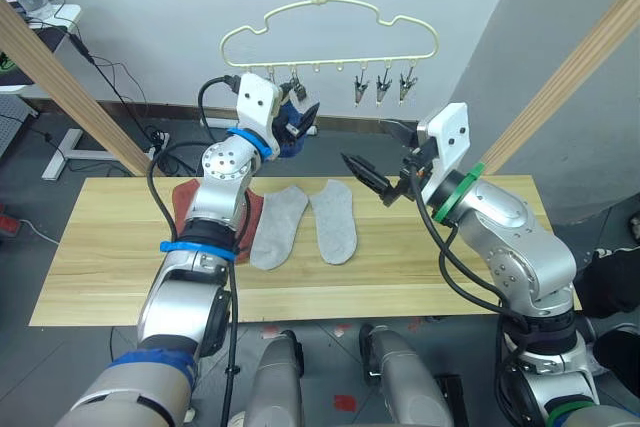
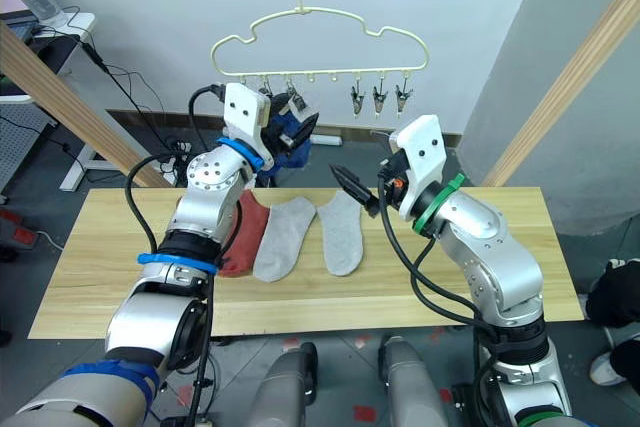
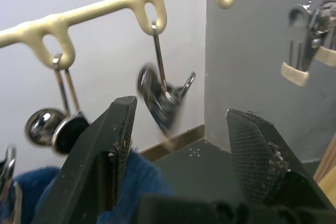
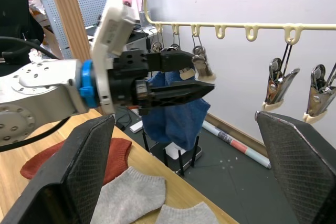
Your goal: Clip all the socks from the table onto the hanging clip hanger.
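Up at the clip hanger (image 1: 330, 32), the left gripper (image 4: 181, 80), fingers apart, sits beside hanging blue socks (image 4: 176, 111). Right gripper (image 1: 372, 159) waits spread. Next: fetch a grey sock (image 1: 280, 227) from the table (image 1: 120, 247).

My arms are silver metal with rounded joints: blue bands ring the left, a green band the right, black cables loop alongside, and white wrist housings carry black, textured fingers.
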You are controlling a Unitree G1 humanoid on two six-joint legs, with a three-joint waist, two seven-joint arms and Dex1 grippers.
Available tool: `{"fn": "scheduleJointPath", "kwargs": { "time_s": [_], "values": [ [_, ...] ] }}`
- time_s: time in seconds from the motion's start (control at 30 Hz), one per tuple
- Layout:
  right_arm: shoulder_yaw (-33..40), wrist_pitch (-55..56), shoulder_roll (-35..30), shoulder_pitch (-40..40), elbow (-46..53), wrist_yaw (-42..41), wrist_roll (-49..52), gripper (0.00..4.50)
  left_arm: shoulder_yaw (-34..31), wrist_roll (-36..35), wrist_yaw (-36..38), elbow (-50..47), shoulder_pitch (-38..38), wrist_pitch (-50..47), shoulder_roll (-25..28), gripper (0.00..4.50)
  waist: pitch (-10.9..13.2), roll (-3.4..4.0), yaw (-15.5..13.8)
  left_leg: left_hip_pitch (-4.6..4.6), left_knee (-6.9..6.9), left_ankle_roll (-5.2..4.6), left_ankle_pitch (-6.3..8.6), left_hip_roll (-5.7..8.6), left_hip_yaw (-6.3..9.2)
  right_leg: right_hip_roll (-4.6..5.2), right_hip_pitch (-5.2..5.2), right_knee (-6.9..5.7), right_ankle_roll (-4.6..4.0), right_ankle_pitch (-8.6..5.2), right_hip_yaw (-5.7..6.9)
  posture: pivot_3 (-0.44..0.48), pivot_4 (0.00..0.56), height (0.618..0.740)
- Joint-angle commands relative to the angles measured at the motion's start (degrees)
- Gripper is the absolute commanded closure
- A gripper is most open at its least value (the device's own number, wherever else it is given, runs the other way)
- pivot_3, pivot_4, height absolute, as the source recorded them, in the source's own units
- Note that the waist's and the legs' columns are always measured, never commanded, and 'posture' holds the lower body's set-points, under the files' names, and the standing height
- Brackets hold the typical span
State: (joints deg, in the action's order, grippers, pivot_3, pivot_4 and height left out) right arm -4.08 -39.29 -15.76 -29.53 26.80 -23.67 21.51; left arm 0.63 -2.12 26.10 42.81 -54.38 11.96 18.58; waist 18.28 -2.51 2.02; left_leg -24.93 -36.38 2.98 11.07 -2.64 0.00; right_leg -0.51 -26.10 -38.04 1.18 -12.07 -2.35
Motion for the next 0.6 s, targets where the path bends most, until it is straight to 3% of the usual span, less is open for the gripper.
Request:
{"fn": "scheduleJointPath", "kwargs": {
  "time_s": [0.03,0.6],
  "values": [
    [0.31,0.49,-0.13,-0.21,2.06,0.22,0.43,0.00,-0.54,1.00,-1.23,1.45,-2.19,2.84,0.11,1.52,0.00,0.00,0.05,0.00,0.00,0.00,0.00,0.00,0.00,0.00,0.00,0.00,0.00,0.00,0.00,-0.086,0.283,0.740],
    [0.05,0.39,-0.16,0.31,2.31,0.80,0.24,0.00,-2.51,-1.00,-1.49,2.47,-3.06,1.60,-1.84,1.52,0.00,0.00,0.70,0.00,-0.01,0.00,0.00,-0.01,0.01,0.00,0.00,-0.02,0.00,0.00,0.01,-0.088,0.287,0.740]
  ]
}}
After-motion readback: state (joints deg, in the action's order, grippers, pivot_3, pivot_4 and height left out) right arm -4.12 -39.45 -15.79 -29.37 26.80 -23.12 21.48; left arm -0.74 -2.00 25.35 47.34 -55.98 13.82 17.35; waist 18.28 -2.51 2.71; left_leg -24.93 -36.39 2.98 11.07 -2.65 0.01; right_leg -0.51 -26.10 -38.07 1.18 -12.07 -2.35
